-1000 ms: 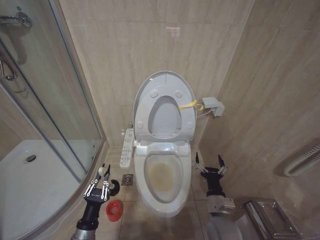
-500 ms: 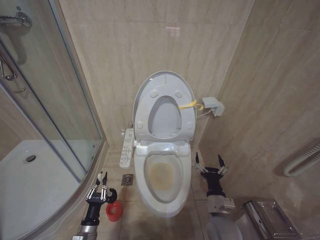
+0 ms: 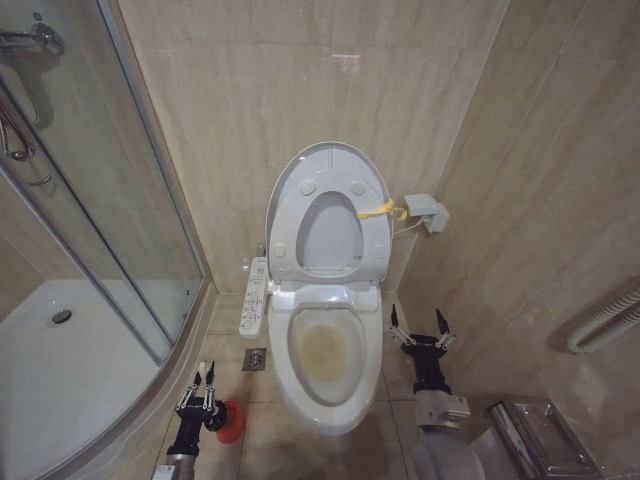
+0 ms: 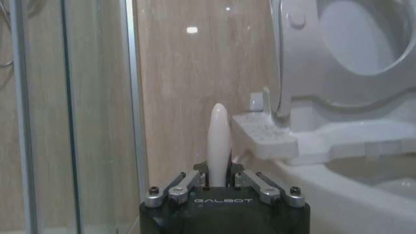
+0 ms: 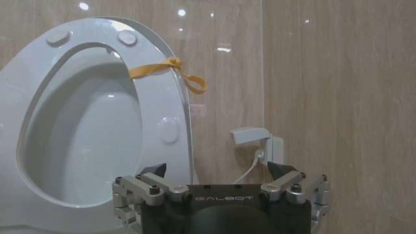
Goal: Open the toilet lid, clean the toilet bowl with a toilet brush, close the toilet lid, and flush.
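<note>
Toilet lid [image 3: 330, 165] is up w/ seat against far wall, toilet bowl [image 3: 325, 352] open below. I've got left gripper [image 3: 203, 385] low on floor left of bowl, clamped on toilet brush [image 4: 217, 141] handle, directly over red holder [image 3: 230, 424]. Right gripper [image 3: 420, 328] sits right of bowl, fingers spread wide, holding nothing.
</note>
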Available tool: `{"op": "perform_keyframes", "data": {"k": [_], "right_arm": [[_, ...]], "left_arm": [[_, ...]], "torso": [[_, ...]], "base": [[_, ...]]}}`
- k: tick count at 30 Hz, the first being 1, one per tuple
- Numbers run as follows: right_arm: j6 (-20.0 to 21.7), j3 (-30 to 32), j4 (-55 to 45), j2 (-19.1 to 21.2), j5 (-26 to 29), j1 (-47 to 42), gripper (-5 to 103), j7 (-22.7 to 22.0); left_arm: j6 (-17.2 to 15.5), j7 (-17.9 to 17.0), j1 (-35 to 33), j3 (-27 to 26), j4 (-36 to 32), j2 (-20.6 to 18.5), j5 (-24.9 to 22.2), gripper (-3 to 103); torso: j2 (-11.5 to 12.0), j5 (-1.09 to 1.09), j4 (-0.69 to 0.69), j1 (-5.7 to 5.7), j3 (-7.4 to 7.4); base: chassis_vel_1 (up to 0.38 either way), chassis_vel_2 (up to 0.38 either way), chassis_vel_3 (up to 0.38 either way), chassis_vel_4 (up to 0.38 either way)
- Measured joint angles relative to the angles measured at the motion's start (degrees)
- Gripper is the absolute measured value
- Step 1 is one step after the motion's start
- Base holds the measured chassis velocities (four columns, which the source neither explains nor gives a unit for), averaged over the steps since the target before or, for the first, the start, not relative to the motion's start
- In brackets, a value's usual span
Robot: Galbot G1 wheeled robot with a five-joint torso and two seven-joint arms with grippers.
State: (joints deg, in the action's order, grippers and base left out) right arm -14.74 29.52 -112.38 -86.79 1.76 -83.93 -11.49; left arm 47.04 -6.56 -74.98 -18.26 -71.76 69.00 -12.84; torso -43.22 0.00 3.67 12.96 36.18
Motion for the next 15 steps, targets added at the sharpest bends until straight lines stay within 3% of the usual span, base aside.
{"op": "perform_keyframes", "data": {"k": [15], "right_arm": [[0.0, 0.0, 0.0, 0.0, 0.0, 0.0, 100, 0.0]], "left_arm": [[0.0, 3.82, 5.79, 2.12, 7.85, 0.86, -2.83, 19]], "torso": [[0.0, 0.0, 0.0, 0.0, 0.0]], "base": [[0.0, 0.0, 0.0, 0.0]]}}
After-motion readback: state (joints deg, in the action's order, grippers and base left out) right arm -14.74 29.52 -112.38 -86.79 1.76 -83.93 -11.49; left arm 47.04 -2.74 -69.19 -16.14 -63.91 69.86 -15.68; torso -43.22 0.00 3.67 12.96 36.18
